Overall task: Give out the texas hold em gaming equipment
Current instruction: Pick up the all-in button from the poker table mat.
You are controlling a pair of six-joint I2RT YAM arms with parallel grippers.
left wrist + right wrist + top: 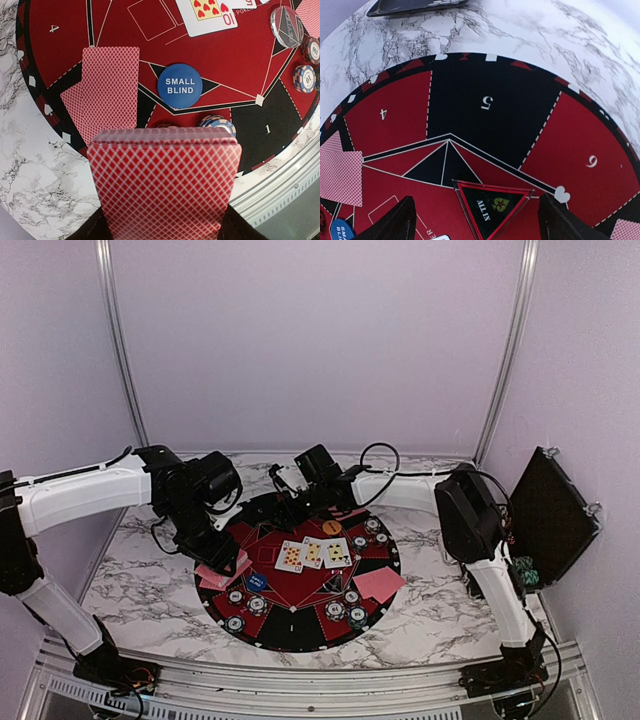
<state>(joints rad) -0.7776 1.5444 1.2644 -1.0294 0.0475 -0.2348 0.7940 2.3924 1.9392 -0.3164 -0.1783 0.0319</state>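
The left fingers (pixel 82 234) are clamped on a stack of red-backed cards (pixel 162 180). Just beyond it lie two face-down cards (pixel 107 90) and the blue marker (pixel 179 86). The right fingers (pixel 395 222) stand apart over the round mat (pixel 490 100) on the marble worktop (pixel 520 30).

even soft light, faint shadows, wrist views curved at edges.

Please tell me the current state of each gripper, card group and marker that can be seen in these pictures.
left gripper: shut on the card deck
card deck: held, backs up
right gripper: open, empty, above the mat
three centre cards: face up, side by side
two cards near seat 4: face down, overlapping
small blind marker: flat, label up
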